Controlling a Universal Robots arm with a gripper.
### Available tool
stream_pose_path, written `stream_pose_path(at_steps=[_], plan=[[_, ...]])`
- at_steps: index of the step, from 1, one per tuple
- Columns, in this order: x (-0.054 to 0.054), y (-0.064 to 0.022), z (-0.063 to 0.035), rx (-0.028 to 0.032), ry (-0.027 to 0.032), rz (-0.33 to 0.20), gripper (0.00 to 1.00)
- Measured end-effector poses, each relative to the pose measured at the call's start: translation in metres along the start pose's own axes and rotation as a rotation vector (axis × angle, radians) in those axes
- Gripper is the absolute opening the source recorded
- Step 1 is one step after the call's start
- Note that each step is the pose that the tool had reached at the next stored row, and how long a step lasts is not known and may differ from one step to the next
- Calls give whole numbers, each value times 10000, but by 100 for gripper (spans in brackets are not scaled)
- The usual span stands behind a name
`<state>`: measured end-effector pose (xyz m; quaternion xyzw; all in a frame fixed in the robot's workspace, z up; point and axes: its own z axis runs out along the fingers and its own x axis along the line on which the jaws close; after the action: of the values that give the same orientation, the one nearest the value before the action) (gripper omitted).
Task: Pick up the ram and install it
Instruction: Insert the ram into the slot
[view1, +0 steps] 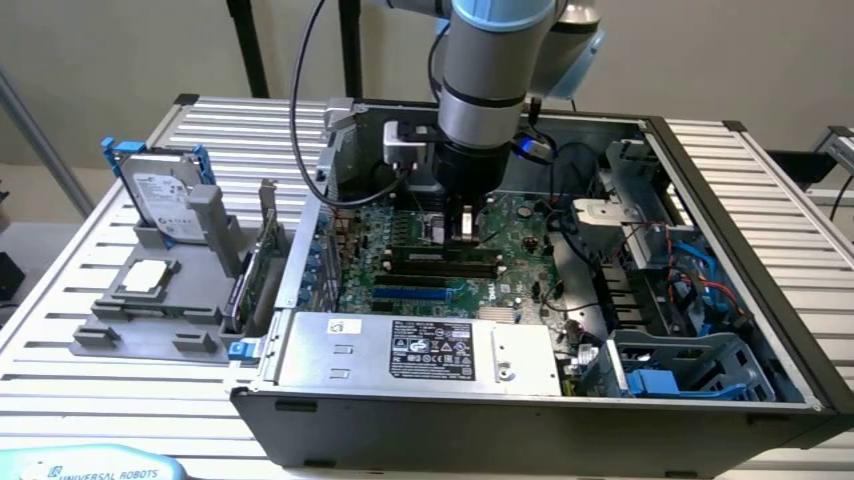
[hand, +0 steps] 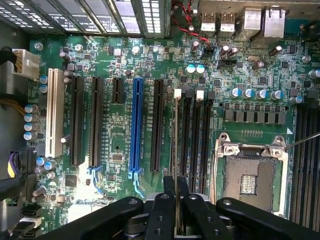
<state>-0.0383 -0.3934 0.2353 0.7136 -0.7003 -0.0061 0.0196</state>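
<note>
The ram (hand: 175, 140) shows edge-on as a thin pale strip held between my black fingers (hand: 162, 210). My gripper (hand: 176, 200) is shut on it. The stick lines up along the first of the black memory slots (hand: 192, 140) with white end clips on the green motherboard (hand: 115, 150); whether it touches the slot I cannot tell. In the exterior view my gripper (view1: 466, 228) reaches straight down into the open computer case (view1: 721, 200), its tips just above the motherboard (view1: 400, 270) near the middle.
A silver power supply (view1: 420, 350) fills the case front. Cables and a blue drive cage (view1: 681, 370) crowd the exterior view's right. A grey holder on the exterior view's left carries a hard drive (view1: 167, 200) and an upright dark card (view1: 260, 260). An open CPU socket (hand: 248, 170) lies beside the memory slots.
</note>
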Motion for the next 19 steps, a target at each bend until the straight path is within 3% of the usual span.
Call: stream_pose_path(at_steps=[19], plan=[[0,-2,56,-7,-12,355,13]])
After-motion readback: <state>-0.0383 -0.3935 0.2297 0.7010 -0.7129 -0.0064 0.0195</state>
